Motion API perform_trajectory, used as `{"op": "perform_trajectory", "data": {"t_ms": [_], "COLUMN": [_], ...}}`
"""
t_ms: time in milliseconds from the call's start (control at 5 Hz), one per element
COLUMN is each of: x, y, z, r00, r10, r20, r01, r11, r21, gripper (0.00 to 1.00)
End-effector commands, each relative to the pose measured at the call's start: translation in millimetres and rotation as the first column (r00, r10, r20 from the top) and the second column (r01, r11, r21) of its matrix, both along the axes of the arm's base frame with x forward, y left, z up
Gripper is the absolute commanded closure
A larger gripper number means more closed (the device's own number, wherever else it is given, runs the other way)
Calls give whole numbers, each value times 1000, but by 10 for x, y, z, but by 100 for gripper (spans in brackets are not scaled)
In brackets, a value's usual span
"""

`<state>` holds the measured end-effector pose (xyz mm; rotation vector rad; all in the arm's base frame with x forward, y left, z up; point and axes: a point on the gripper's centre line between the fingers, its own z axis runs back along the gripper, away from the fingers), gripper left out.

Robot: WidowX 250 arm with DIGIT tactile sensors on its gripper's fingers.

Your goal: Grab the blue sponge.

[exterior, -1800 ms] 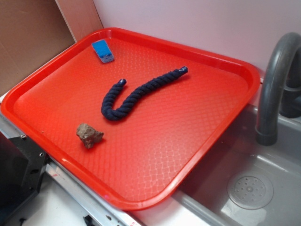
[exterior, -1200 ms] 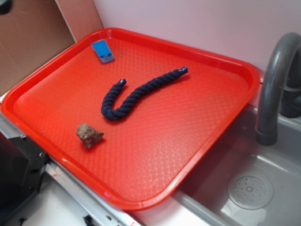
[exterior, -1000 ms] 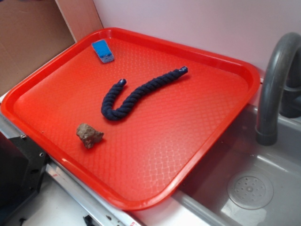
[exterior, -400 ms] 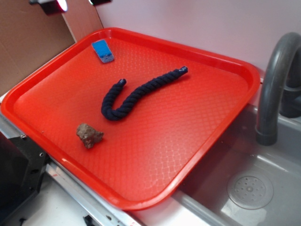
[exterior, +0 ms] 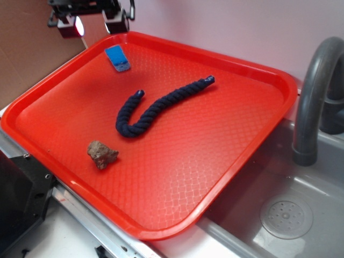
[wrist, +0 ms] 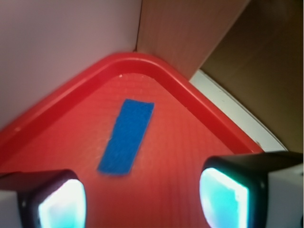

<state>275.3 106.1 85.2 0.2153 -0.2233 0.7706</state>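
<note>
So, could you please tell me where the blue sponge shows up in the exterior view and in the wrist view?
Exterior: the blue sponge lies upper left, in the far left corner of the red tray, below the gripper.
Wrist: it sits just left of centre, a long blue strip between the two fingers and beyond them.
Shared landmark: the tray's rounded corner rim beside the sponge.

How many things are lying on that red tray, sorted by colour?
Blue: 2, the blue sponge and the darker navy rope
Brown: 1, the rock
Total: 3, all on the red tray
</note>
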Motion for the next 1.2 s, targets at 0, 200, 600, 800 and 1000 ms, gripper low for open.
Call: {"op": "perform_trajectory", "data": {"t_ms": [0,200,600,800,1000], "x": [333,440,401,329,320], "y": [137,21,117,138,115], "z": [-306,-419,-525,-453,-392], "r00": [992,985,995,995,988], "r10": [-114,-160,-95,-96,-140], "r20": [47,56,23,40,65], "r01": [117,166,97,98,143], "r11": [991,979,991,993,989], "r21": [-59,-117,-96,-61,-36], "gripper": [0,0,100,100,100]}}
